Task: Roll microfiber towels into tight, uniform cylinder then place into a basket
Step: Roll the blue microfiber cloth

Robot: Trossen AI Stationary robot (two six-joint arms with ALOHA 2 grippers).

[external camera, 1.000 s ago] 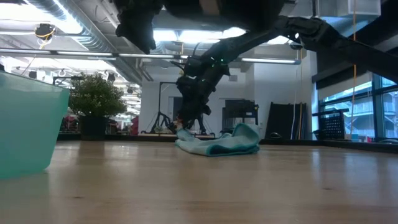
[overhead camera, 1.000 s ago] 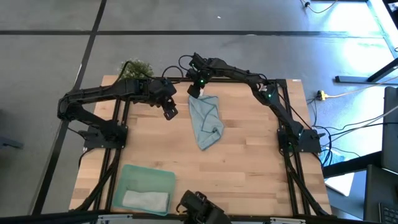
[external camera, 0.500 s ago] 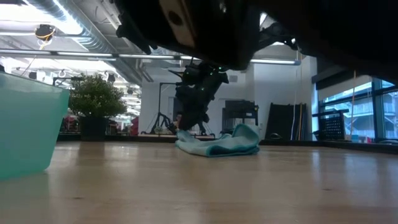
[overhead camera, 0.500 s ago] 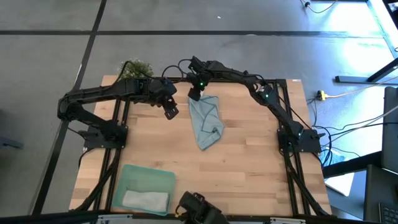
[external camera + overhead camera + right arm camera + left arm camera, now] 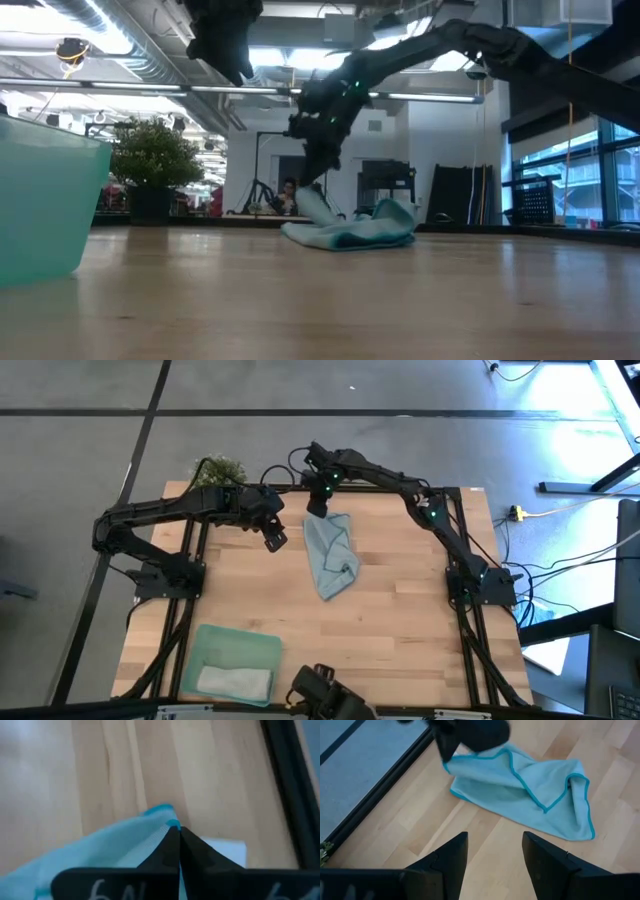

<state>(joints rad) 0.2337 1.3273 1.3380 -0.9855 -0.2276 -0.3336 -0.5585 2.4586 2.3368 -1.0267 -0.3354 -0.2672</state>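
Pale butcher-block planks make up the table [image 5: 400, 620], which stands on a grey floor with a potted plant [image 5: 218, 470] just beyond its far-left corner. On the far half of the table, about midway across, lies the light blue microfiber towel [image 5: 331, 556], crumpled and loosely folded, not yet spread flat or rolled. The right gripper [image 5: 318, 507] has reached across to the towel's far corner, and its fingers are pinched fully together on the teal-stitched edge; the right wrist view shows the hem [image 5: 162, 822] caught between the closed tips, and the low view shows that corner drawn up off the wood while the rest of the cloth still rests on it. Holding a corner like this probably serves to lift and shake the towel open so it can be laid out before rolling. The left gripper [image 5: 274, 540] hovers just to the left of the towel, above the table, its fingers [image 5: 451, 862] parted partway with nothing between them, apparently waiting to take a second corner. At the near-left of the table sits the mint-green basket [image 5: 208, 640], and the pale grey towel [image 5: 234, 681] already lies inside it as a flattish bundle. Judging by this, one towel is put away and the blue one is only at the start of its handling.
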